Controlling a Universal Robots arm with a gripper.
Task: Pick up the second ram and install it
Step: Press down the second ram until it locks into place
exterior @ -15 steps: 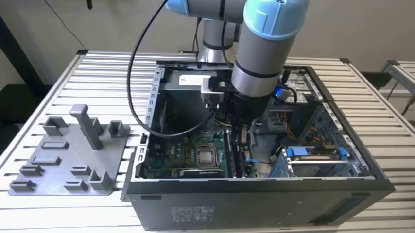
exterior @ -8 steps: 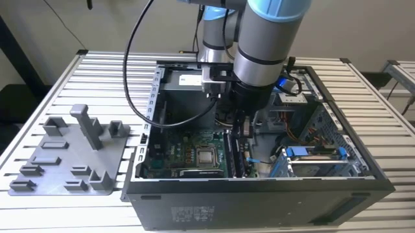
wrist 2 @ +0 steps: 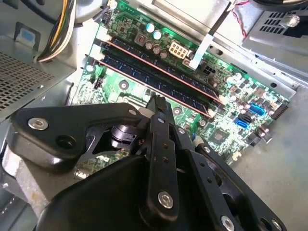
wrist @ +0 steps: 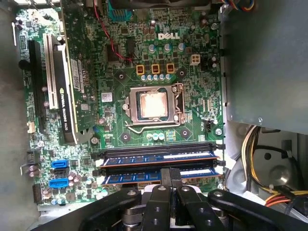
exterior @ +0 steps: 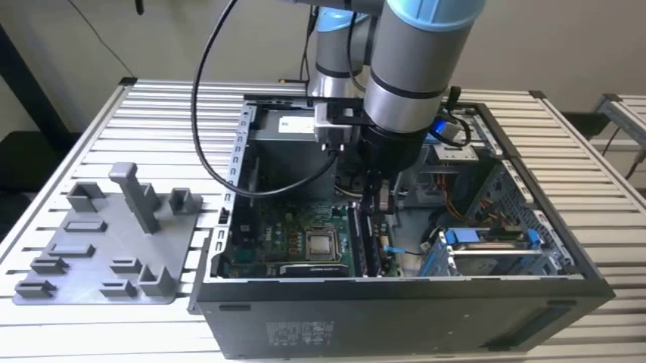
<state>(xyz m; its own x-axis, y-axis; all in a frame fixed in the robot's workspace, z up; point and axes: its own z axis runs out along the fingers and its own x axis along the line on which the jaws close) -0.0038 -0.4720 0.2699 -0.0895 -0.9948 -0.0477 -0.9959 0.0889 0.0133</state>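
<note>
The second ram (wrist: 130, 177) is a dark-blue stick lying in the memory slot nearest my fingers, level with another blue stick (wrist: 159, 157) in the slot beside it. My gripper (wrist: 171, 174) is shut, its tips together in the air above the memory sticks. It holds nothing between its fingers. In the second wrist view the gripper (wrist 2: 156, 102) hovers above the sticks on the green motherboard (wrist 2: 231, 130). In the exterior view the gripper (exterior: 382, 198) reaches down into the open computer case (exterior: 404, 302), over the memory slots (exterior: 368, 242).
A processor in its socket (wrist: 153, 105) sits mid-board, and a graphics card (wrist: 67, 96) stands at the far side. Yellow power cables (wrist: 252, 154) and a metal cage (wrist: 269, 62) crowd one side of the slots. A grey fixture plate (exterior: 111, 242) lies outside the case, on the exterior view's left.
</note>
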